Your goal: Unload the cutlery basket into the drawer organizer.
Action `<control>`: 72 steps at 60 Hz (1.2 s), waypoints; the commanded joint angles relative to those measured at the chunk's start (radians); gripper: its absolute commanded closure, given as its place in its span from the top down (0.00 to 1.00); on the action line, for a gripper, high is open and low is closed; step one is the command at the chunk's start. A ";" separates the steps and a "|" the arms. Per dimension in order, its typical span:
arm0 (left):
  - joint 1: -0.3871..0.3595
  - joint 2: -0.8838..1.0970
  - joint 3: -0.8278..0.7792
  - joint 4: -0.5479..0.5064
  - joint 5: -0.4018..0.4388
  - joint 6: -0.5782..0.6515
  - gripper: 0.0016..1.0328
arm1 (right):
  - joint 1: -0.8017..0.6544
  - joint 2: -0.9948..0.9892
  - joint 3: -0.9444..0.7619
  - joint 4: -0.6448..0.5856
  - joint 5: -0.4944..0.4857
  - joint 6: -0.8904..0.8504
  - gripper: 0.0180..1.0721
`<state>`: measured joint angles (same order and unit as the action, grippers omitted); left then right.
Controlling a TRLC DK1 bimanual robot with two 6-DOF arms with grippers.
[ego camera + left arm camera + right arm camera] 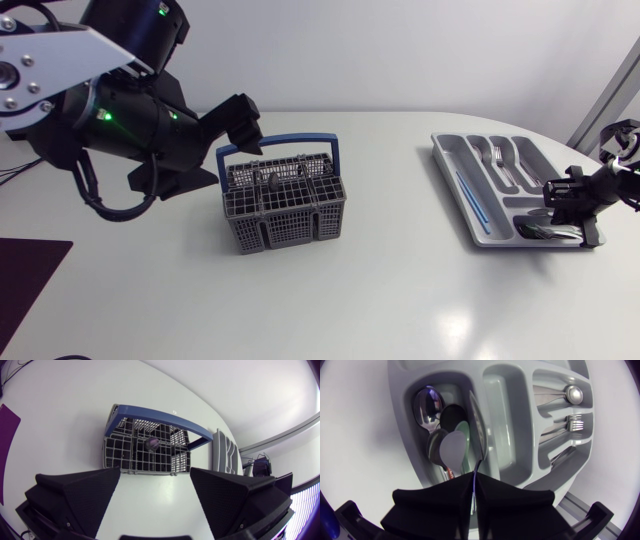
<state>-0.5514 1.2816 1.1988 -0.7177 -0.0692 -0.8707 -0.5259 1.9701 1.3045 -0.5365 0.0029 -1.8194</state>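
**Reference: basket (285,200).** All positions below are given relative to it.

1. Left gripper (155,497): released, fingers spread wide, nothing between them. It hangs above the table just beside the basket's left end. In the left wrist view the basket lies straight ahead of the open fingers.

2. Remaining load: one piece (151,443) shows in a cell near the basket's middle, on the side of the blue handle (160,416). Only its rounded end is visible (purple-tinted, seen end-on), so its long axis probably stands upright, pointing at the wrist camera. Whether other cells hold anything cannot be told.

3. Right gripper (475,485): clenched. A thin piece (477,467) runs out of the seam between its fingers, most likely cutlery seen edge-on; its type cannot be told. This gripper is well apart from the basket, over the near end of the organizer (452,170), above the compartment that holds the spoons (442,430).

4. Governing relation: the left arm is much the nearer to the basket. The likely approach to an upright piece is from above, along its axis, with the fingers closing across the protruding end.

5. Caution: the handle arches close beside that cell, and an open finger could catch on it.
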 commanded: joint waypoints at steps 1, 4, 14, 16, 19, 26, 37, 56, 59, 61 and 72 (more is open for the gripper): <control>-0.007 -0.025 -0.022 -0.002 -0.009 0.044 0.95 | -0.006 0.029 0.010 0.015 0.017 -0.038 0.20; -0.007 -0.031 -0.022 -0.006 -0.009 0.061 0.95 | -0.006 0.030 0.012 0.024 0.022 -0.037 0.24; -0.008 -0.038 -0.019 -0.032 -0.009 0.110 0.95 | -0.008 0.035 0.010 0.030 0.052 -0.032 0.53; -0.008 -0.039 -0.019 -0.037 -0.009 0.122 0.95 | -0.008 0.032 0.010 0.030 0.054 -0.031 0.58; -0.008 -0.044 -0.022 -0.046 -0.009 0.147 0.95 | -0.008 0.023 0.007 0.027 0.055 -0.027 0.63; -0.016 -0.051 -0.031 -0.074 -0.009 0.202 0.95 | 0.000 -0.024 -0.004 0.018 0.048 -0.001 0.74; -0.018 -0.065 -0.027 -0.129 -0.009 0.272 0.95 | 0.037 -0.129 -0.031 -0.014 0.009 0.065 0.91; -0.018 -0.077 -0.034 -0.187 -0.009 0.388 0.95 | 0.185 -0.327 -0.048 -0.161 -0.119 0.327 0.95; -0.015 -0.079 -0.038 -0.189 -0.009 0.411 0.95 | 0.222 -0.358 -0.050 -0.201 -0.141 0.388 0.95; -0.013 -0.079 -0.039 -0.189 -0.011 0.421 0.95 | 0.253 -0.381 -0.050 -0.229 -0.155 0.442 0.95; -0.012 -0.085 -0.056 -0.192 -0.017 0.486 0.95 | 0.445 -0.490 -0.067 -0.344 -0.192 0.695 0.95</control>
<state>-0.5652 1.2140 1.1709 -0.8963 -0.0807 -0.4343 -0.1509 1.5291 1.2736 -0.8536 -0.1783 -1.2552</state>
